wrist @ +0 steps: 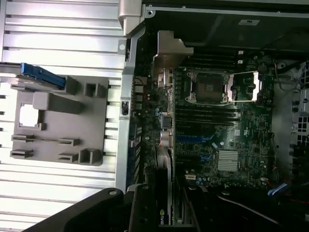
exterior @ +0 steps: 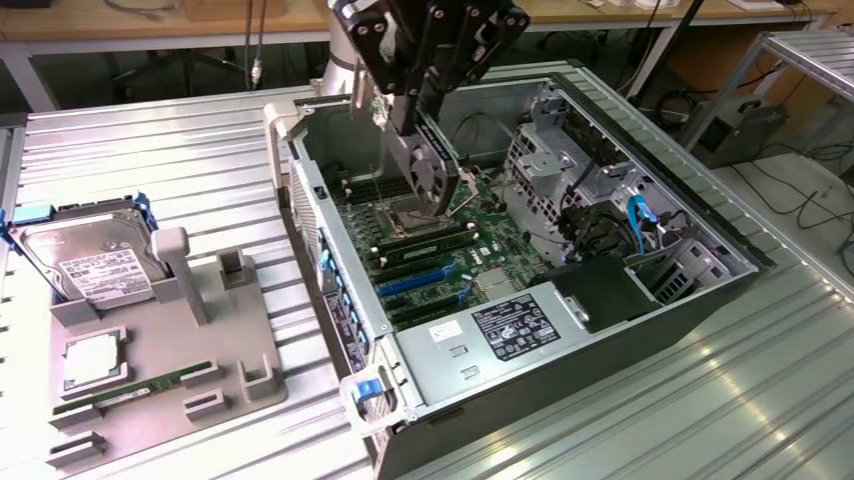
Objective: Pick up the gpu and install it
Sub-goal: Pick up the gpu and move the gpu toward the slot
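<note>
- The fingers [wrist: 143, 212] are clenched on the gpu [exterior: 430, 170], gripping it across its thin faces at one end, beside a small green logo.
- The card hangs down from the fingers, edge-on in the wrist view. Its silvery-beige bracket [wrist: 170, 50] is at the end farthest from them.
- Directly below the fingers, the card's lower end is at the open computer case [exterior: 694, 215], over the motherboard [exterior: 447, 255] and close to the CPU socket [wrist: 208, 87]. I cannot tell whether it touches the board.
- Farther out from the fingers along the board lie the blue expansion slots [exterior: 414, 283], and past them the power supply [exterior: 501, 330].
- Judged by its build, the card is light and stiff, so it should not sag in the grip. It is fragile, though: the faces carry exposed parts and the edges are thin and smooth.
- The present hold on the flat faces near one end looks reasonable. The long hanging length gives leverage, so the card could swing or twist between the pads if bumped against the case wall.
- The bracket looks like the sturdiest part, and the connector edge the one to keep clear of knocks.
- Well apart from the fingers, outside the case on the ribbed metal surface [exterior: 160, 150], a gray holder [exterior: 254, 385] carries a hard drive [exterior: 87, 265] and a green memory stick [exterior: 134, 395].
</note>
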